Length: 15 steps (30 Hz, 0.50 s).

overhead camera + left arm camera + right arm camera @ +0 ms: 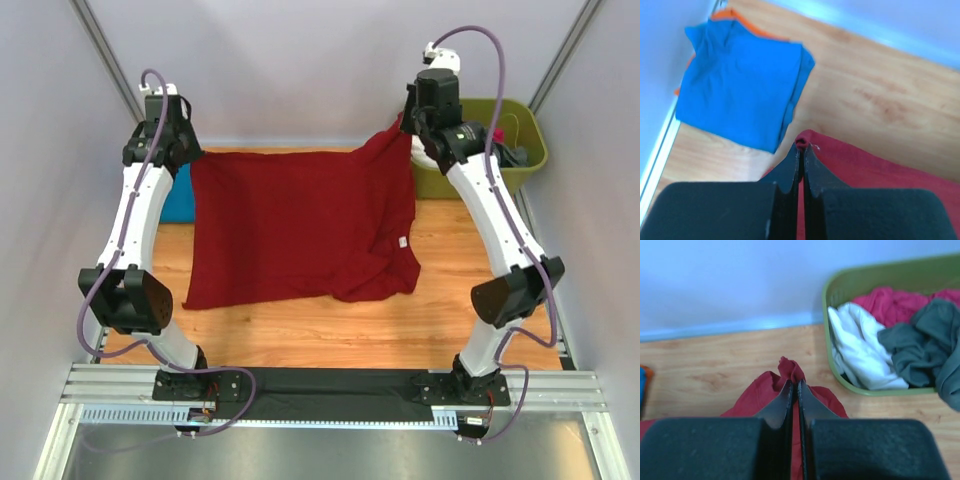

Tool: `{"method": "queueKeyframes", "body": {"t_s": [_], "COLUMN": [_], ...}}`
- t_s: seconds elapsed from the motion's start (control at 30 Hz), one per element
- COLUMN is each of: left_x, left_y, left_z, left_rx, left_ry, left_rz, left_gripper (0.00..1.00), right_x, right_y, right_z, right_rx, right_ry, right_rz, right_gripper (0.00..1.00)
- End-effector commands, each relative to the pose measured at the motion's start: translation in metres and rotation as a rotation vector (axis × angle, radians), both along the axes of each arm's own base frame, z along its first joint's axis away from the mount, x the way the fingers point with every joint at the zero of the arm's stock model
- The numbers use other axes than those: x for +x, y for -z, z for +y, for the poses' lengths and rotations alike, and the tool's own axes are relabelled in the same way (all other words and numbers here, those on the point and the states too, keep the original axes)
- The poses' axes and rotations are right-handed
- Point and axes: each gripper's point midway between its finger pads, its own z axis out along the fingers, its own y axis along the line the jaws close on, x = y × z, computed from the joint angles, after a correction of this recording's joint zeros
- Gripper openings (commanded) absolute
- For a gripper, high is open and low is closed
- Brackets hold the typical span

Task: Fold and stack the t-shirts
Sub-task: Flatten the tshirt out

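1. Top view: we've got the dark red shirt held up by both claws over the middle of the wooden surface, with its small white label showing near the right edge. The lower right part is a bit rumpled. The left claw is at the far left corner of the shirt and the right claw is at the far right corner, both lifted high off the surface. A bit of the teal-blue shirt peeks out at the left edge, behind the left arm. A green bin sits at the far right.

2. Left wrist view: the left claw is pinched all the way closed on a small nub of the red shirt's edge, with cloth poking out just past the tips. Beyond it we can see the teal-blue shirt lying folded by the left wall, close to the red one, but we can't tell if they touch. An orange cloth sticks out from under it.

3. Right wrist view: the right claw is closed tight too, with a bunched-up tuft of red shirt squeezed between the tips. The green bin is just off to the right, holding a white garment, a dark grey garment and a pink garment.
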Motion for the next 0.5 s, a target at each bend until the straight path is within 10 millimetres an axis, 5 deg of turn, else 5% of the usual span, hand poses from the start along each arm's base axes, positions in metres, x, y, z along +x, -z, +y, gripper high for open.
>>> {"method": "queueKeyframes", "body": {"t_s": [0.0, 0.23, 0.47], "left_x": [0.004, -0.026, -0.072], "left_y": [-0.048, -0.101, -0.178], "left_z": [0.001, -0.002, 0.004], "left_rx": [0.017, 0.011, 0.056], "left_ry": [0.025, 0.051, 0.042], "left_rz": [-0.116, -0.242, -0.443], "left_gripper": [0.00, 0.00, 0.00], "right_x": [-0.016, -0.070, -0.120], "right_y": [-0.075, -0.138, -0.196], "right_z": [0.001, -0.025, -0.059], "right_rx": [0.010, -0.051, -0.144], "right_ry": [-0.058, -0.061, -0.014], "right_rz": [-0.198, -0.327, -0.470], "right_gripper": [0.00, 0.00, 0.00]}}
